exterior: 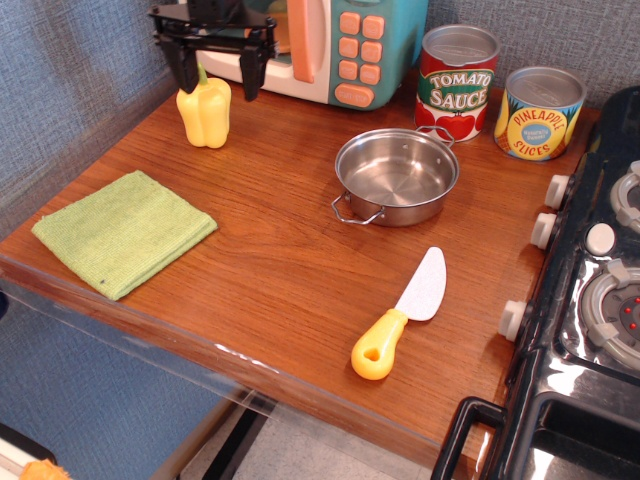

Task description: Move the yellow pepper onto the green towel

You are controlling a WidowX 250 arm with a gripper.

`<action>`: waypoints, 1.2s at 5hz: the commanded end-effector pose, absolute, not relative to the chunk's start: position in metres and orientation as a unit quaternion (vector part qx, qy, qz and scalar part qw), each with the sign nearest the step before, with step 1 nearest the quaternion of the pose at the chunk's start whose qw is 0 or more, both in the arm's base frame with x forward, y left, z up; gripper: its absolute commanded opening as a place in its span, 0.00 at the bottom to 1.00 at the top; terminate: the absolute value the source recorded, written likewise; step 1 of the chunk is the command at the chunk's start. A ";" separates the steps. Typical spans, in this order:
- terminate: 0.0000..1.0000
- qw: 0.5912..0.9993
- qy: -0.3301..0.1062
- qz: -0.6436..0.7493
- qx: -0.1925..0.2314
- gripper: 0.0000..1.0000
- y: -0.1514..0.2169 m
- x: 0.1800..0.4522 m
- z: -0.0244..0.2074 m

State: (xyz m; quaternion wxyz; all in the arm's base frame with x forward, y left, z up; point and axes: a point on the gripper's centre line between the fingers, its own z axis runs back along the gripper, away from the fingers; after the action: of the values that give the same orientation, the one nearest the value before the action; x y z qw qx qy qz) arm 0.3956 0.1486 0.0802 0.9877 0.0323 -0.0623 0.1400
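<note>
The yellow pepper [204, 112] stands upright on the wooden counter at the back left, in front of the toy microwave. My gripper [218, 75] is open and hangs just above and behind the pepper, its two black fingers spread wider than the pepper, one on each side of the stem. It holds nothing. The green towel [123, 231] lies flat near the counter's front left corner, well apart from the pepper, with nothing on it.
A toy microwave [330, 45] stands right behind my gripper. A steel pot [396, 176] sits mid-counter. A tomato sauce can [456, 82] and a pineapple can [539, 112] stand at the back right. A yellow-handled toy knife [401, 314] lies near the front. A stove [600, 300] borders the right.
</note>
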 end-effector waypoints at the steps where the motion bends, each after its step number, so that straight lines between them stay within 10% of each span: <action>1: 0.00 0.982 -0.078 0.154 0.078 1.00 0.171 0.414 0.090; 6: 0.00 0.979 -0.078 0.165 0.092 1.00 0.188 0.411 0.100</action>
State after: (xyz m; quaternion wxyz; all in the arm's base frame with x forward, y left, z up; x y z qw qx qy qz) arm 0.4075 0.1793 0.0764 0.9820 0.0852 -0.0485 0.1616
